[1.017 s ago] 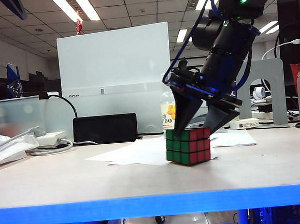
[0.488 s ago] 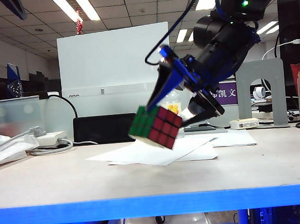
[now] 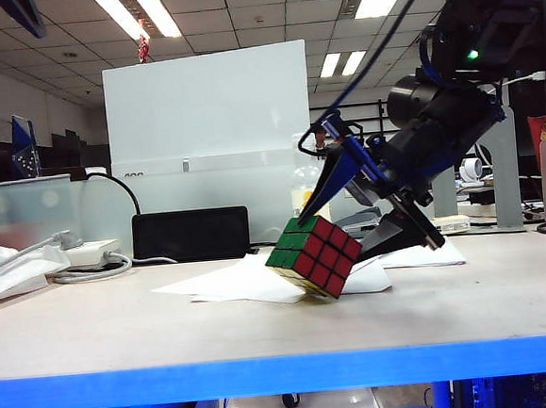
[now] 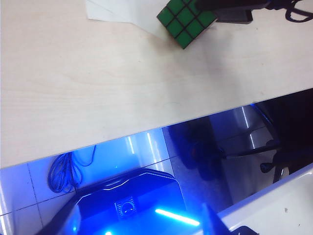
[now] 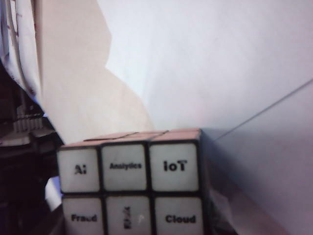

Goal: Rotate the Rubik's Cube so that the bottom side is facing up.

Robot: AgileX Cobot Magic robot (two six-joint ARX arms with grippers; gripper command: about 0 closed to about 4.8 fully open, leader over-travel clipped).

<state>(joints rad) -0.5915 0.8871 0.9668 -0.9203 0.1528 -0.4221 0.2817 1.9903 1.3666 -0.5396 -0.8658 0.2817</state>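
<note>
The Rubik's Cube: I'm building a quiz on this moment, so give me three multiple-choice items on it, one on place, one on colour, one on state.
1. Where is the Rubik's Cube?
A. over the white paper
B. beside the power strip
C. at the table's blue edge

2. Which colour faces upper left in the exterior view?
A. yellow
B. green
C. blue

3. How does the cube sit?
A. flat
B. stacked
C. tilted, in the right gripper

Answers: 1 A, the paper lies under it. 2 B, the upper-left side shows green squares. 3 C, black fingers clamp it at an angle; the left gripper is unseen.
</note>
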